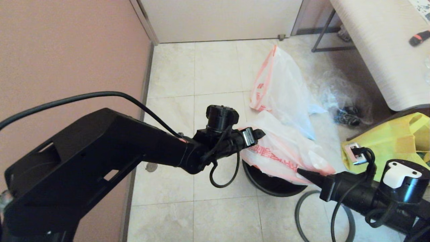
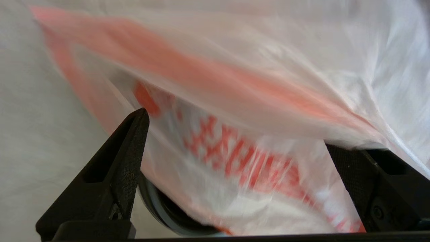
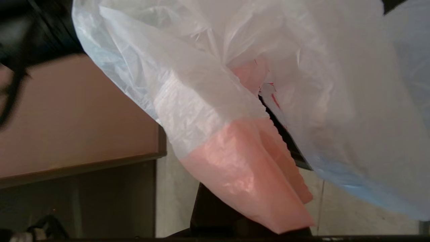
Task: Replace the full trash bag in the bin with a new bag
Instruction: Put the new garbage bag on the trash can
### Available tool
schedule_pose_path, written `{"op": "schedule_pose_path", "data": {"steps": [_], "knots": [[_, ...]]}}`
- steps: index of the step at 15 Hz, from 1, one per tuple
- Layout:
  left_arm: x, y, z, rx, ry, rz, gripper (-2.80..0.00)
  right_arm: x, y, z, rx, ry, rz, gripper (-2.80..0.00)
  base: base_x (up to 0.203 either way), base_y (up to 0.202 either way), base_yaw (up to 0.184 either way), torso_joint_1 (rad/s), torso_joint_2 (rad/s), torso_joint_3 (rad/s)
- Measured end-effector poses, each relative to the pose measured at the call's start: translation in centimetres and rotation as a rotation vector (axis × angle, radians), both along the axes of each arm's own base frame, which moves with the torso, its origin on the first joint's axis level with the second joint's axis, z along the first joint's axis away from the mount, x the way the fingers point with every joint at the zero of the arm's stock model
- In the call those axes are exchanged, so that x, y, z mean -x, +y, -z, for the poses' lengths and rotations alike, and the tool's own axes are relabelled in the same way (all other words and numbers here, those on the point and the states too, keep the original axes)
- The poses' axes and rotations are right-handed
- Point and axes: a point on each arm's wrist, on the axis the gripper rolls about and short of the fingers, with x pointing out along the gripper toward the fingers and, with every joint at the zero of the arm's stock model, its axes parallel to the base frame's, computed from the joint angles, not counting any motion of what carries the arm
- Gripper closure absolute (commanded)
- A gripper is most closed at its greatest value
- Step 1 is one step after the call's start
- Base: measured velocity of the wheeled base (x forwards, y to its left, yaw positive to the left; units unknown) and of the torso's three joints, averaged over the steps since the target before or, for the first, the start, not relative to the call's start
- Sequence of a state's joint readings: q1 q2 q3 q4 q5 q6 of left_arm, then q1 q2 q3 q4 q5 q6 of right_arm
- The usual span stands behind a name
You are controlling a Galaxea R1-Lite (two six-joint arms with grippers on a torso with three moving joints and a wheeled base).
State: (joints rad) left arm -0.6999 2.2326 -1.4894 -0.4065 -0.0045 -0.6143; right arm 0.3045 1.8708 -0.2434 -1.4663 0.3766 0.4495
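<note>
The new bag [image 1: 285, 148], thin white plastic with a pink band and red print, is stretched over the black bin [image 1: 251, 176] between both grippers. My left gripper [image 1: 258, 133] is at the bag's left edge. In the left wrist view it [image 2: 235, 129] stands open, the printed plastic [image 2: 242, 158] lying across the wide gap and the bin's rim [image 2: 161, 215] below. My right gripper [image 1: 300, 171] pinches the bag's right edge, fingers together. The right wrist view shows the pink band [image 3: 242, 174] draped over its fingers. The full trash bag [image 1: 280, 84] stands on the floor behind the bin.
The grey hoop ring [image 1: 296, 210] lies on the tiles beside the bin, under my right arm. A clear bag with dark items [image 1: 346, 104] and a yellow tote [image 1: 386, 141] sit to the right, below a white table [image 1: 376, 43]. A pink wall [image 1: 67, 50] runs along the left.
</note>
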Motion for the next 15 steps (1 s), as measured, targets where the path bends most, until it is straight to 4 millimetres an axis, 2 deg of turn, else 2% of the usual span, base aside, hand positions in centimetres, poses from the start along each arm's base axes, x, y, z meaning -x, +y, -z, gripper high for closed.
{"op": "schedule_pose_path", "data": {"steps": [2, 5, 8, 12, 15], "knots": [[-0.9, 0.0, -0.5, -0.03, -0.027, -0.023, -2.8, -0.8, 0.1, 1.2, 0.014, 0.012, 0.006, 0.0, 0.0, 0.0, 0.0, 0.0, 0.0, 0.0], [-1.9, -0.5, 0.4, -0.057, -0.048, -0.024, -2.8, -1.8, 0.1, 2.6, 0.031, 0.036, 0.017, 0.0, 0.0, 0.0, 0.0, 0.0, 0.0, 0.0], [-3.4, 0.0, 1.4, -0.09, -0.039, -0.091, -2.8, -3.5, -0.5, 2.9, 0.025, 0.023, 0.053, 0.0, 0.0, 0.0, 0.0, 0.0, 0.0, 0.0], [-5.3, 1.1, 1.2, -0.067, -0.054, -0.152, -2.8, -3.3, -0.9, 3.5, 0.032, 0.053, 0.063, 0.0, 0.0, 0.0, 0.0, 0.0, 0.0, 0.0], [-5.5, 1.3, 0.5, -0.067, -0.058, -0.161, -2.8, -3.1, -1.0, 3.6, 0.033, 0.061, 0.061, 0.0, 0.0, 0.0, 0.0, 0.0, 0.0, 0.0]]}}
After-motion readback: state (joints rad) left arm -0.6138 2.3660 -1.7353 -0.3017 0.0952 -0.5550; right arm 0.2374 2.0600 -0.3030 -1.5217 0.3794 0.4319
